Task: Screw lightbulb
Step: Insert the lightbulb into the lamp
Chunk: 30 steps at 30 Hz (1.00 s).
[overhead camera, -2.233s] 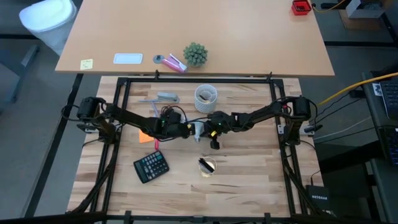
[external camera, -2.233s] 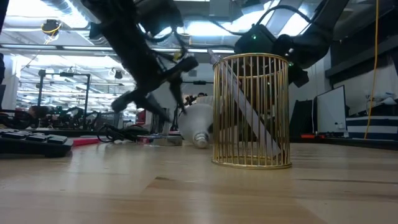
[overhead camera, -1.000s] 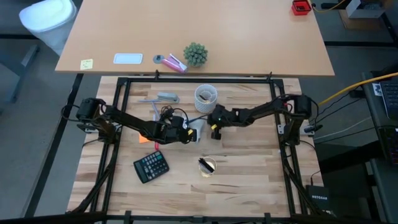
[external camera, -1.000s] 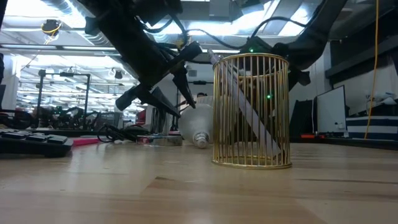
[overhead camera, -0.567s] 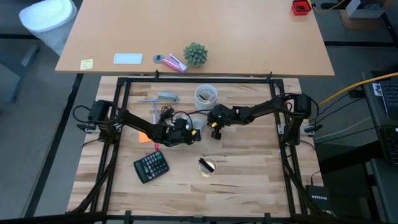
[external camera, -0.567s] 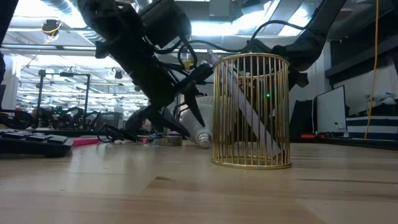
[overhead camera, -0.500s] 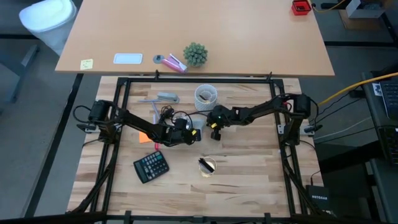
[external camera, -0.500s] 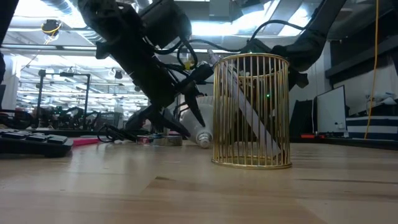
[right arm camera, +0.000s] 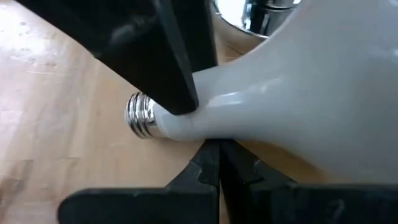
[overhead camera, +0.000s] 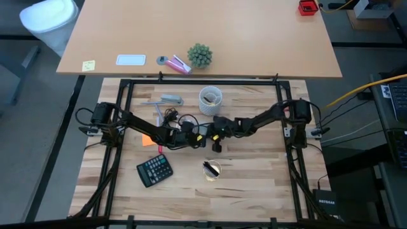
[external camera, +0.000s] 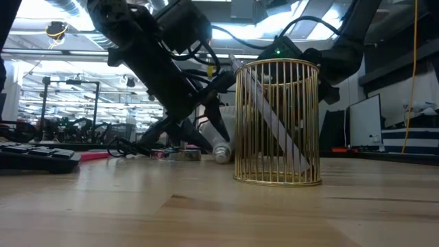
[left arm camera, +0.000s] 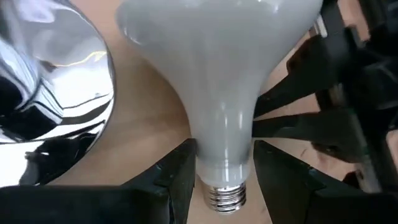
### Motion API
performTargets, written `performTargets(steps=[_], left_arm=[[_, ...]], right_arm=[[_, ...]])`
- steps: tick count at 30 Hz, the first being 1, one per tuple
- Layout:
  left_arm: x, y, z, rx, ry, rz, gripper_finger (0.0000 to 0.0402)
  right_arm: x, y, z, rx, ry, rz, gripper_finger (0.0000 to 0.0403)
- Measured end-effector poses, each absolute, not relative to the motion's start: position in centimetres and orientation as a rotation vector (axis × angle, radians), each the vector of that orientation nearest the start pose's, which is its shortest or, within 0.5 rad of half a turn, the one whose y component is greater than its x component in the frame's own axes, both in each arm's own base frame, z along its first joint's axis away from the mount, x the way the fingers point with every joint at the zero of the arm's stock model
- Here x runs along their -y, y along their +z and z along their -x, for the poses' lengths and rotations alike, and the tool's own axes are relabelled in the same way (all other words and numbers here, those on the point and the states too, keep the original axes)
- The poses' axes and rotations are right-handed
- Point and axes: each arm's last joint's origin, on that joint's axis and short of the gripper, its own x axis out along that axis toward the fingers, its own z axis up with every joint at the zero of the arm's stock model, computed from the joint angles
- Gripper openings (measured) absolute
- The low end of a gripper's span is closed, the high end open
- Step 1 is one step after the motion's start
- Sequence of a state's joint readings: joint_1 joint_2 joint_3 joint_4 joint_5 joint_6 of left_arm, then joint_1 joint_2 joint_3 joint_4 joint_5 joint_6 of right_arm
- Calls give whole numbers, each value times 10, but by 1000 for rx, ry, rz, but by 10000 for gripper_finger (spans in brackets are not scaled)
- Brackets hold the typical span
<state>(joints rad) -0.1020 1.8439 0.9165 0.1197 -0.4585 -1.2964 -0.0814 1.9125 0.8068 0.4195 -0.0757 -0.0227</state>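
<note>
The white lightbulb (left arm camera: 217,74) lies low over the table's middle (overhead camera: 203,131), its grey screw base (right arm camera: 140,116) pointing toward the near edge. My left gripper (left arm camera: 222,171) is part open around it. My right gripper (right arm camera: 214,163) is shut and comes at the bulb from the right. Its tips are at the bulb's neck. The round silver socket (left arm camera: 53,93) with its black cord (overhead camera: 169,117) sits on the table just left of the bulb. My left gripper has the bulb's narrow neck (left arm camera: 224,158), just above the screw base, between its two fingers. It comes slanting down from the table's left, with the fingers across the neck. The bulb is tilted, its base (external camera: 221,154) at the table top. My right gripper's shut fingertips (right arm camera: 211,149) meet the side of the bulb's neck (right arm camera: 205,134), close to the left gripper's finger. They come slanting down from the table's right. They hold nothing.
A gold wire cup (overhead camera: 212,169) stands near the front, right by both grippers in the low view (external camera: 278,123). A calculator (overhead camera: 154,170) lies at the near left. A white cup (overhead camera: 211,97) and a grey tool (overhead camera: 170,99) are at the far side.
My left gripper has sunk toward the table and the bulb. My right gripper has moved toward the near edge and the bulb and has tipped further down, staying shut.
</note>
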Motion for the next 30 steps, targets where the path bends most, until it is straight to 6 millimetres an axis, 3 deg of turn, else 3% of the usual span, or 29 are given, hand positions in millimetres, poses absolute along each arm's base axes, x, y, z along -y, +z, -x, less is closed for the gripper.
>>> performTargets(steps=[12, 19, 30], left_arm=[[21, 127, -350, -514, 725, 953, 153], [20, 116, -353, -515, 740, 947, 153], [20, 116, -354, -500, 753, 1018, 153]], right_arm=[[2, 106, -356, -672, 50, 1, 5], [1, 106, -356, -674, 54, 9, 5], [1, 108, -354, -710, 45, 17, 5]])
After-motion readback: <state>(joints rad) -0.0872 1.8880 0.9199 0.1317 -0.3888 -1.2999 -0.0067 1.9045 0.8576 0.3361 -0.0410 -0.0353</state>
